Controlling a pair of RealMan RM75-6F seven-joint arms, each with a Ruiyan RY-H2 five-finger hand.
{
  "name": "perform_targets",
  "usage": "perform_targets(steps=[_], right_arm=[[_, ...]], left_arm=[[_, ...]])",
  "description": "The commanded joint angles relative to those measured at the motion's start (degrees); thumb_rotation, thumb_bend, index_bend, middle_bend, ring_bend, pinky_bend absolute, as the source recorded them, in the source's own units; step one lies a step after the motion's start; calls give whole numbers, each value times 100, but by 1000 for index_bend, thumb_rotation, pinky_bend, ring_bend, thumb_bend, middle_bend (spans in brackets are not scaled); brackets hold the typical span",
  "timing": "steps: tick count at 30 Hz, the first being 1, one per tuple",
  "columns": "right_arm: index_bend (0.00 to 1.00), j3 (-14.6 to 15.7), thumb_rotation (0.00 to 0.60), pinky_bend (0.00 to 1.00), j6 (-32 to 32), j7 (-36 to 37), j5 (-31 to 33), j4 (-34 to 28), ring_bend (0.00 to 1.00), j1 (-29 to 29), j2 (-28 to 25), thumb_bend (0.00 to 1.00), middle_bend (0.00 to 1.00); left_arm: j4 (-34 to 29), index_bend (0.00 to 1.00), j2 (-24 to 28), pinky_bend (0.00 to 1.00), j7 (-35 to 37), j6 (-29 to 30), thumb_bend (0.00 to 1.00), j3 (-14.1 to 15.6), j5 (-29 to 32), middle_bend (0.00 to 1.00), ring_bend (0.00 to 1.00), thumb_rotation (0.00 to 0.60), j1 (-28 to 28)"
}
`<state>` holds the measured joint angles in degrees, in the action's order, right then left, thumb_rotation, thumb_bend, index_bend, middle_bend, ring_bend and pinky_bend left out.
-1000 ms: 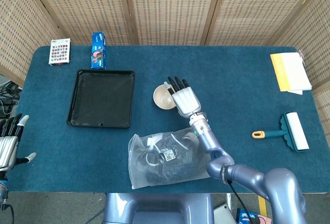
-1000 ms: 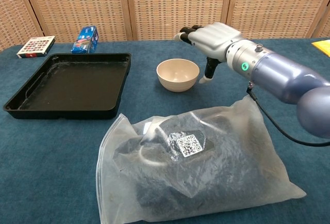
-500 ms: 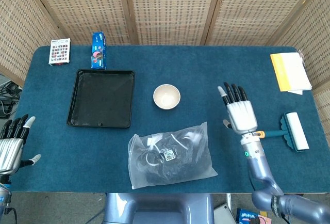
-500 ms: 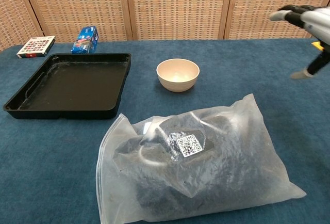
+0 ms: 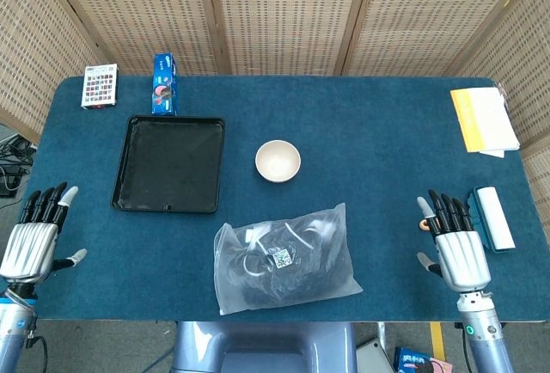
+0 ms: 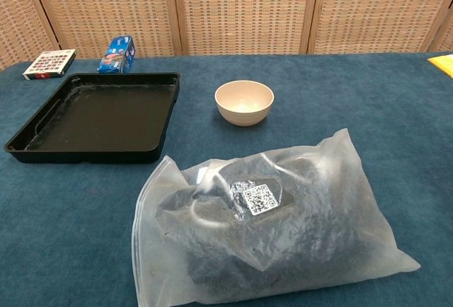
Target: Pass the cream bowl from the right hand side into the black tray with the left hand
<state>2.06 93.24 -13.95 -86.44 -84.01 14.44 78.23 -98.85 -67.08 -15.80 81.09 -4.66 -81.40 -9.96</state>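
Left hand [image 5: 33, 240] sits at the lower left edge of the head view, fingers extended and apart, holding nothing. Right hand [image 5: 455, 248] sits at the lower right, fingers likewise extended and spread, empty, just beside the lint roller [image 5: 488, 218]. Neither hand appears in the chest view. The bowl [image 5: 278, 161] stands upright on the table [image 5: 378, 132] at frame centre, well apart from both hands, near the right of the tray [image 5: 169, 163] and above the plastic bag [image 5: 284, 258].

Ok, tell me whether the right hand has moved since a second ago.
Yes. In the head view the right hand has pulled back from beside the cream bowl toward the table's near right edge, now beside the lint roller, open and empty.
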Motion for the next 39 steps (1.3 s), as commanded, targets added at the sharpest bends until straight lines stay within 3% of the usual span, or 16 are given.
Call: perform_targets(steps=[1,4,8,16,25,39], right_arm=[[0,-68,600,135,-39,111,-12,0,0,-50,-59,216,0],[0,-134,600,135,-89,204,-40,-16,0,-67,-88,216,0],[0,-213,600,135,-127,297,-79,-22,0,-85,-105,216,0],[0,-319,600,135,-199,399,-117,-14,0,-141,-138,216,0],[0,-423,600,135,-212,485,-220,-29,0,-202,-190,215,0],[8,-618,600,135,-72,874,-347,34,0,-285,-252,215,0]], left_arm=[[-131,0,0,0,-215,-169,266,-231,170,0,0,600,-230],[-245,9,58,0,-519,-543,267,-533,446,0,0,600,-613],[-260,94,-4,0,-798,-1237,267,-933,934,0,0,600,-1250],[324,188,-588,0,-1718,-2363,267,-1294,1988,0,0,600,-2494],[1500,321,-1845,0,-2576,-2816,268,-1339,2664,0,0,600,-3728],[2970,399,-3192,0,-2856,-3359,268,-1234,2978,0,0,600,-4901]])
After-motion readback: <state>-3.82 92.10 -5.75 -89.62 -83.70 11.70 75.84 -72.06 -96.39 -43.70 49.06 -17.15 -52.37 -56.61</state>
